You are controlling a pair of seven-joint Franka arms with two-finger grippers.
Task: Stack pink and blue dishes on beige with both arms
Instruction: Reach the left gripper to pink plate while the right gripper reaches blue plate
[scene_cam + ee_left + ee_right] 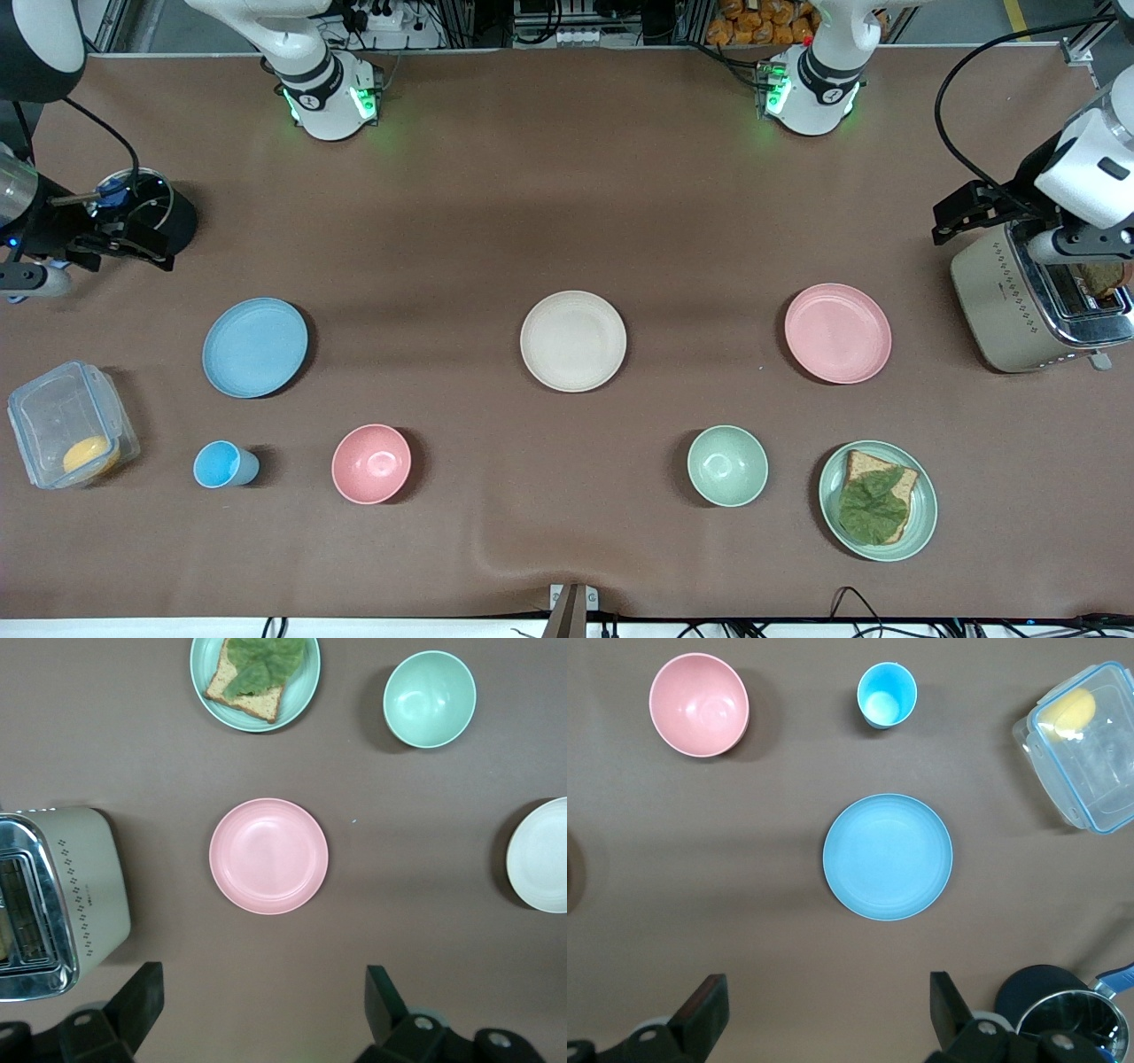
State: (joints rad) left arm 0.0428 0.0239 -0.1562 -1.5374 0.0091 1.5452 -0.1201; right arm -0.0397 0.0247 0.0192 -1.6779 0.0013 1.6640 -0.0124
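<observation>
Left gripper [261,1010]: fingers spread wide, nothing in them, hanging up over the toaster [1036,306] end; pink plate [837,333] sits on its side of the table.
Right gripper [824,1014]: same deal, wide and empty, blue plate [255,346] on its side.
Beige plate [573,341]: bare, between both.

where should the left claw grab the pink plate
Probably by the raised rim of the pink plate, coming down from above: it lies flat on the table, with no handle. The edge toward the toaster has bare table beside it for the open left claw.
</observation>
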